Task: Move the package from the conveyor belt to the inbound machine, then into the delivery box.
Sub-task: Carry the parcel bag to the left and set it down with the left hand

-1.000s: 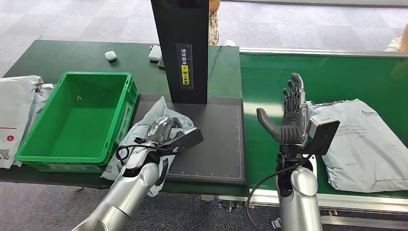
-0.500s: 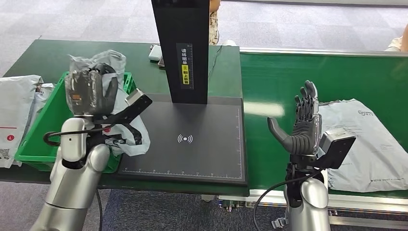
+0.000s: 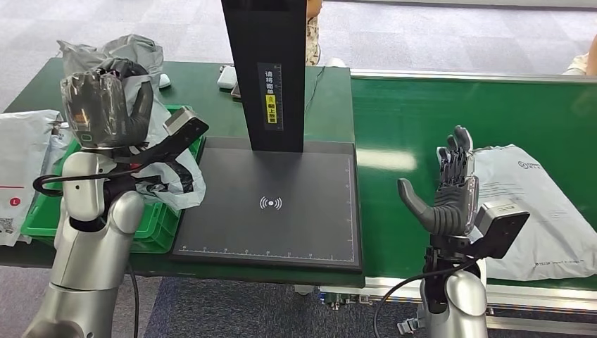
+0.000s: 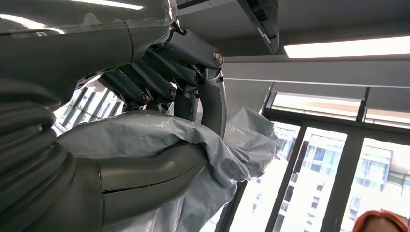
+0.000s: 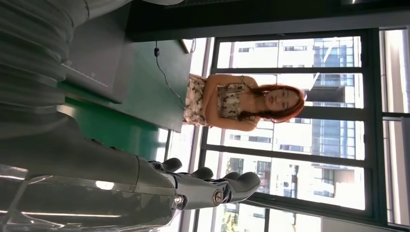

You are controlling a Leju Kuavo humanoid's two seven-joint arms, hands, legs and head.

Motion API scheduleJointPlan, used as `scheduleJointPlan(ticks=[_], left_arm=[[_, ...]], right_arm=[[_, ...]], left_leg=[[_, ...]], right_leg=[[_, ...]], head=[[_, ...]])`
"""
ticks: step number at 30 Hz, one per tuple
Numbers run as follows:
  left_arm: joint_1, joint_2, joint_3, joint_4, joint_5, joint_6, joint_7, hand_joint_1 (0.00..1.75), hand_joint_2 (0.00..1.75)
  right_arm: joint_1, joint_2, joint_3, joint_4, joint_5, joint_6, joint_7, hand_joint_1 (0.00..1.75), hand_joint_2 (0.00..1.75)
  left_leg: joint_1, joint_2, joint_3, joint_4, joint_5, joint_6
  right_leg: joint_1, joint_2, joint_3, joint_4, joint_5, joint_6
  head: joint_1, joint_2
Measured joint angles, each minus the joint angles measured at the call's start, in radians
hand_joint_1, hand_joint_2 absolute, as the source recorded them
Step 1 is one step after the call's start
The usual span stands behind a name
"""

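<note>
Fingers (image 4: pixel 212 104) of the left hand (image 3: pixel 105 105) curl tight around a crumpled grey package (image 3: pixel 172 179), with the thumb pressing in from the other side; the left wrist view shows the plastic bunched between them. The hand holds the package up in the air above the green box (image 3: pixel 158 229), and the loose end of the bag hangs down over the box's near right corner, beside the black scanner plate (image 3: pixel 274 232). The right hand (image 3: pixel 447 186) is raised over the green conveyor belt (image 3: pixel 401 120), fingers straight and spread, thumb out to the side, holding nothing. Just to its right a second flat grey package (image 3: pixel 535 211) lies on the belt. A tall black post (image 3: pixel 266 70) with a yellow label stands at the back of the scanner plate. More white and grey bags (image 3: pixel 21 162) lie on the table left of the box. In the right wrist view a person (image 5: pixel 232 104) stands behind the table in front of large windows.
</note>
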Motion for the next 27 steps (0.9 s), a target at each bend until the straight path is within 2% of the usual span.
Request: scheduleJointPlan(ticks=[9,15,18,21,23,25,27], left_arm=[[-0.001,0.000,0.000,0.000,0.000,0.000,0.005,1.75,1.75],[-0.060,0.017,0.000,0.061,0.000,-0.062,0.097,1.75,1.75],[-0.135,0.029,-0.003,0.202,0.000,-0.142,0.167,1.75,1.75],[-0.226,0.037,-0.009,0.430,0.000,-0.214,0.232,1.75,1.75],[-0.280,0.045,-0.022,0.588,0.000,-0.338,0.303,1.75,1.75],[-0.301,0.055,-0.035,0.717,0.000,-0.481,0.374,1.75,1.75],[-0.302,0.062,-0.043,0.809,-0.001,-0.530,0.402,1.75,1.75]], right_arm=[[0.002,0.000,-0.002,-0.001,0.000,0.000,0.000,0.00,1.75],[0.010,0.000,-0.002,-0.007,0.001,0.003,0.001,0.00,1.75],[0.006,0.000,-0.002,-0.005,0.006,0.015,0.002,0.00,1.75],[-0.011,0.000,-0.002,0.007,0.010,0.031,0.004,0.00,1.75],[-0.030,0.001,0.002,0.026,0.015,0.051,0.009,0.00,1.75],[-0.051,0.005,0.010,0.053,0.026,0.066,0.010,0.00,1.75],[-0.066,0.009,0.018,0.079,0.032,0.065,0.006,0.00,1.75]], left_leg=[[0.000,0.000,0.000,0.000,0.000,0.000],[0.000,0.000,0.000,0.000,0.000,0.000],[0.000,0.000,0.000,0.000,0.001,-0.001],[0.000,0.000,0.000,0.000,0.002,-0.001],[0.000,0.001,0.001,-0.001,0.002,-0.002],[0.000,0.004,0.002,-0.001,0.002,-0.002],[0.000,0.006,0.002,-0.001,0.002,-0.002]], right_leg=[[0.000,0.000,0.000,0.000,0.000,0.000],[0.000,0.000,0.000,0.000,0.000,0.000],[0.000,0.000,0.000,0.000,0.001,0.000],[0.001,0.000,0.000,0.000,0.002,0.000],[0.000,0.002,0.001,0.001,0.002,0.000],[0.000,0.005,0.001,0.001,0.002,-0.001],[0.000,0.006,0.001,0.001,0.002,-0.001]], head=[[0.000,0.000],[0.000,0.000],[0.000,0.000],[0.000,0.000],[0.000,0.000],[0.000,0.000],[0.000,0.000]])
